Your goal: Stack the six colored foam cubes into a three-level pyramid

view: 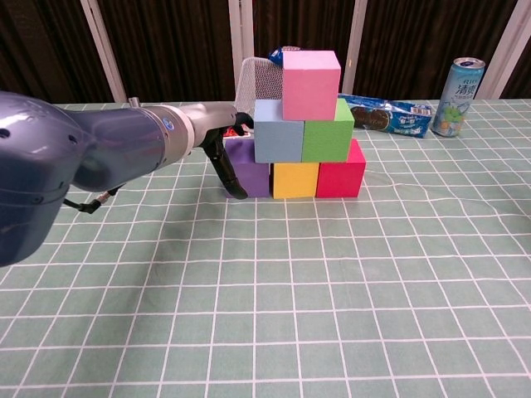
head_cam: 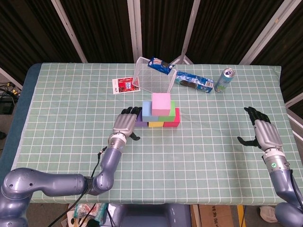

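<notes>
The 6 cubes stand as a 3-level pyramid near the middle of the table: purple cube, yellow cube and red cube in the bottom row, blue cube and green cube above them, pink cube on top. The left hand lies just beside the purple cube with nothing in it; its fingers reach toward the stack's left side, and whether they touch it cannot be told. The right hand is well apart at the table's right, empty, fingers spread. Behind the stack are a clear container, a cookie pack, a can and a red card.
</notes>
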You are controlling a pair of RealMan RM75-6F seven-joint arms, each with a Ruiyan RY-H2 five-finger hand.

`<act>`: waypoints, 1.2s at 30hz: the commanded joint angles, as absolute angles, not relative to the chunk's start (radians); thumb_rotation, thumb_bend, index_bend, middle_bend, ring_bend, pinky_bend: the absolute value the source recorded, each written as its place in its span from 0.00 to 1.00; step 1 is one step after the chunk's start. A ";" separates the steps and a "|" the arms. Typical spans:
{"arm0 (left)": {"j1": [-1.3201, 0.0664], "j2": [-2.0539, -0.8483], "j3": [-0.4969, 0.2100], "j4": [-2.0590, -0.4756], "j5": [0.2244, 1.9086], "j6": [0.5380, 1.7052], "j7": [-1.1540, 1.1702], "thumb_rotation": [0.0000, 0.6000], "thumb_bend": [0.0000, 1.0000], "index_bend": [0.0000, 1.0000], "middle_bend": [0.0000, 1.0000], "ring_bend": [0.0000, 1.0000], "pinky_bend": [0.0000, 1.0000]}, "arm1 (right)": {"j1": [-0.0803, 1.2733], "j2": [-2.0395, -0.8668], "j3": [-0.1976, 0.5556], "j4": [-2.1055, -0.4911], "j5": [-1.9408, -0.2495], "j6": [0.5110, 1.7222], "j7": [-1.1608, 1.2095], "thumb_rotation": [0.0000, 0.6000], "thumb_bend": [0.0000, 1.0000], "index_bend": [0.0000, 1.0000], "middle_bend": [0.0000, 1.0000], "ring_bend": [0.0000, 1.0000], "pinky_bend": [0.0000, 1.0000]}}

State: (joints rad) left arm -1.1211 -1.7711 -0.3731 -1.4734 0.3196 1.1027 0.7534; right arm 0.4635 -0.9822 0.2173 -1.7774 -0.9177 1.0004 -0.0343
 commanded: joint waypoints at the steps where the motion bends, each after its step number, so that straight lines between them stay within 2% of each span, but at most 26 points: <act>1: -1.121 -1.772 -0.373 -1.472 0.321 1.104 0.753 1.00 0.16 0.00 0.04 0.00 0.08 | 0.464 -0.982 0.217 -1.777 -0.918 1.000 -0.034 1.00 0.29 0.00 0.00 0.00 0.00; 15: -1.091 -1.745 -0.355 -1.512 0.333 1.121 0.743 1.00 0.16 0.00 0.04 0.00 0.08 | 0.466 -0.983 0.216 -1.777 -0.916 0.998 -0.039 1.00 0.29 0.00 0.00 0.00 0.00; 36: -0.923 -1.548 -0.291 -1.714 0.433 1.213 0.641 1.00 0.16 0.00 0.04 0.00 0.08 | 0.465 -0.985 0.209 -1.794 -0.929 1.006 -0.052 1.00 0.29 0.00 0.00 0.00 0.00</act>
State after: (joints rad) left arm -0.9309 -1.5553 -0.2972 -1.7080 0.4288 1.2092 0.6469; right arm 0.4648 -0.9849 0.2091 -1.7936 -0.9289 1.0057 -0.0518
